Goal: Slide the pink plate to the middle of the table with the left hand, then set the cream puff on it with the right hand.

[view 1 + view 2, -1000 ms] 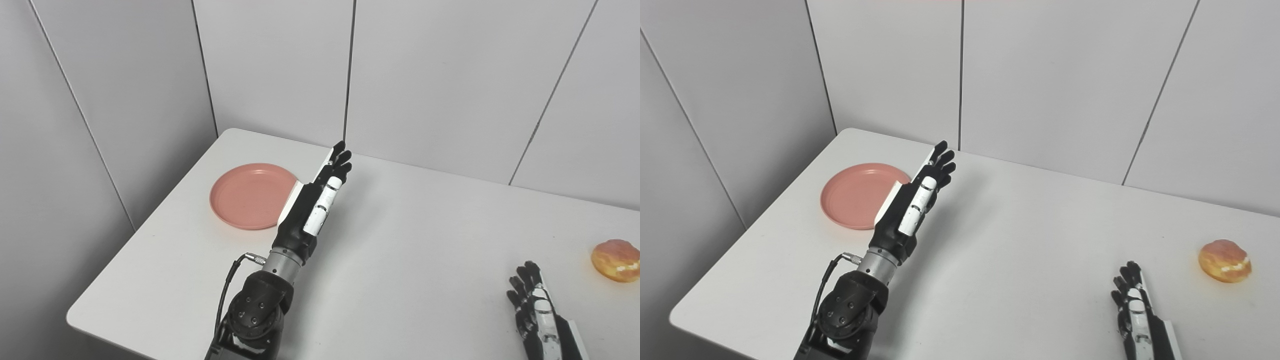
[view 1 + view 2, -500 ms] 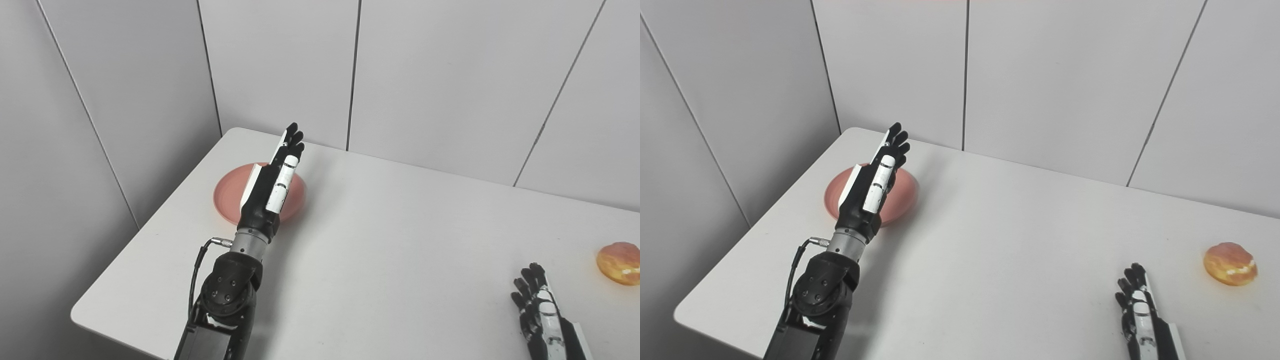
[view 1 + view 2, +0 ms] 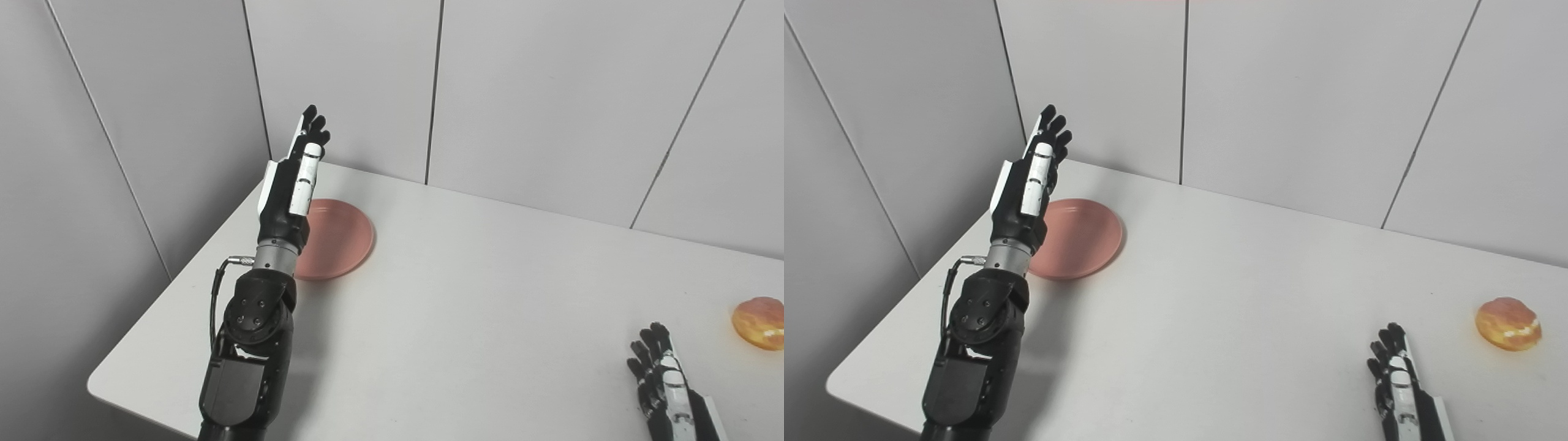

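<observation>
The pink plate (image 3: 340,237) lies flat near the table's far left corner, its left part hidden behind my left forearm. My left hand (image 3: 293,179) is raised above the plate's left side, open, fingers straight and pointing up toward the wall, holding nothing. The cream puff (image 3: 759,323), golden with a white filling line, rests near the table's right edge. My right hand (image 3: 663,380) lies open on the table at the lower right, a little to the left of the puff and nearer to me, not touching it.
The white table (image 3: 478,306) sits in a corner of grey panelled walls (image 3: 527,92); its left edge and rounded front left corner (image 3: 98,386) are in view. The wall stands close behind the left hand.
My left hand has swung from the plate's right side across it to its left side and risen higher. The plate, the puff and the right hand have stayed put.
</observation>
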